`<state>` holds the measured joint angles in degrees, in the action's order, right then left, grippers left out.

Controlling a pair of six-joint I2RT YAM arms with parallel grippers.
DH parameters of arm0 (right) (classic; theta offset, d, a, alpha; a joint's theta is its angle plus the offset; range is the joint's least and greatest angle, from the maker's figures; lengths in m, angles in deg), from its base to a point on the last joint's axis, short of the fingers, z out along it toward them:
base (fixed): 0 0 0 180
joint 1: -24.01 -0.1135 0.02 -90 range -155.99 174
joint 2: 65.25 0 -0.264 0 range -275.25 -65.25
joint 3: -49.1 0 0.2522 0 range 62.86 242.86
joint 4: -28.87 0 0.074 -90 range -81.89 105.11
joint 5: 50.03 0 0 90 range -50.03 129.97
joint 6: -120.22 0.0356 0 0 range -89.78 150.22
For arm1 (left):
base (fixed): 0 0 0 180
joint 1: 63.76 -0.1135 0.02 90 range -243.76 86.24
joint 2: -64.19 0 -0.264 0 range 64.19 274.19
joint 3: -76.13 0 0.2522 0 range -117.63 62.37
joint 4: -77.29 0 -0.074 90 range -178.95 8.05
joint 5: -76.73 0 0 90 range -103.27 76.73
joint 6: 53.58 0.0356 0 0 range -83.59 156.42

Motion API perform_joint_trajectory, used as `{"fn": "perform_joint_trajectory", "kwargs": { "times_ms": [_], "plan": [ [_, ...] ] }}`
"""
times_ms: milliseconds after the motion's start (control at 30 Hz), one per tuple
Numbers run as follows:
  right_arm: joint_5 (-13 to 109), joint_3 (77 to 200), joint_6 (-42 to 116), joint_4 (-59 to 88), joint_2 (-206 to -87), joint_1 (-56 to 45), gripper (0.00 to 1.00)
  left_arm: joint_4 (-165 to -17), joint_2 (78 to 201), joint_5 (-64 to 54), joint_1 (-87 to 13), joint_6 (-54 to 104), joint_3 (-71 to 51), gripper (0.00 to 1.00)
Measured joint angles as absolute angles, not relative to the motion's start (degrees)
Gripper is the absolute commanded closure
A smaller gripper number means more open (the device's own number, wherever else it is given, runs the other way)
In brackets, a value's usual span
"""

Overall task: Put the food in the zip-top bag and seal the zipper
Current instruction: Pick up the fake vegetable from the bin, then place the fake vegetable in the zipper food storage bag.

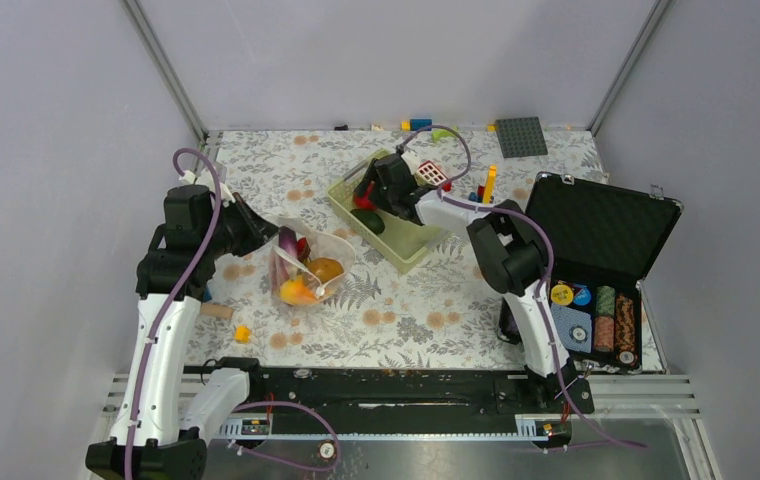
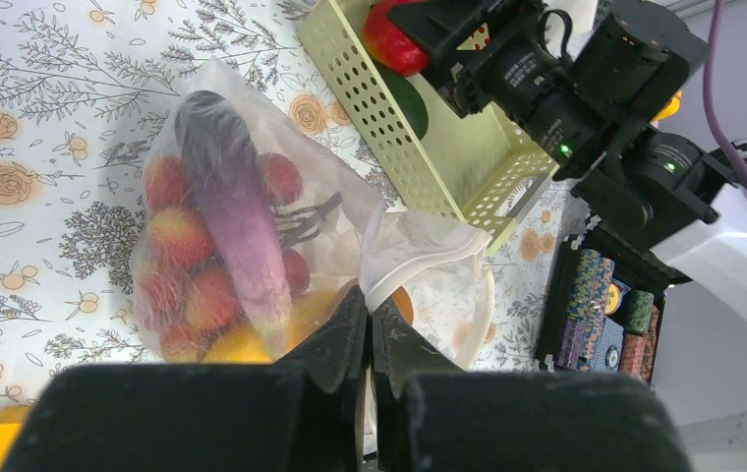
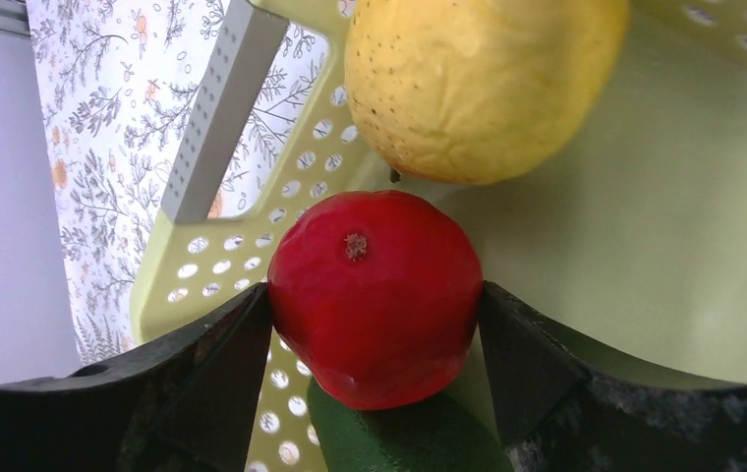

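Clear dotted film: zip-top bag (image 2: pixel 252 197), lying on the floral table (image 1: pixel 406 320) just left of the pale green basket (image 3: pixel 222 108). Its mouth gapes and the zipper (image 2: pixel 427 267) is unsealed.
- Contents: a purple piece plus red and yellow-orange food.
- Left tool (image 2: pixel 370 334): fingers together, apparently clamped on the bag's mouth edge.
- Right tool (image 3: pixel 374 300): inside the basket, fingers pressed to both sides of the red fruit (image 3: pixel 370 265). A yellow fruit (image 3: pixel 478 79) and a green piece (image 3: pixel 399 442) lie beside it.
- Step in hand: picking up the red fruit.
- Next move calls for: a firm hold, a lift over the basket wall, then carrying it across to the open mouth.
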<state>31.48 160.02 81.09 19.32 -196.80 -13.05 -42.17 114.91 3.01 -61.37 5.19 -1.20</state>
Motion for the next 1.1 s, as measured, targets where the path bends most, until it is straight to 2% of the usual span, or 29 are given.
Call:
{"fn": "perform_joint_trajectory", "kwargs": {
  "times_ms": [533,867,1100],
  "plan": [
    [31.3,133.9,73.1,32.0,-168.0,-13.1,0.67,-42.4,114.9,3.4,-61.5,5.1,-0.8,1.00],
    [47.4,123.3,70.5,46.2,-156.3,-14.5,0.66,-42.5,115.3,3.7,-61.6,5.1,-0.8,1.00],
    [57.2,122.7,63.0,50.3,-152.4,-24.1,0.66,-42.7,115.8,4.1,-61.7,5.1,-0.8,1.00]
  ]
}}
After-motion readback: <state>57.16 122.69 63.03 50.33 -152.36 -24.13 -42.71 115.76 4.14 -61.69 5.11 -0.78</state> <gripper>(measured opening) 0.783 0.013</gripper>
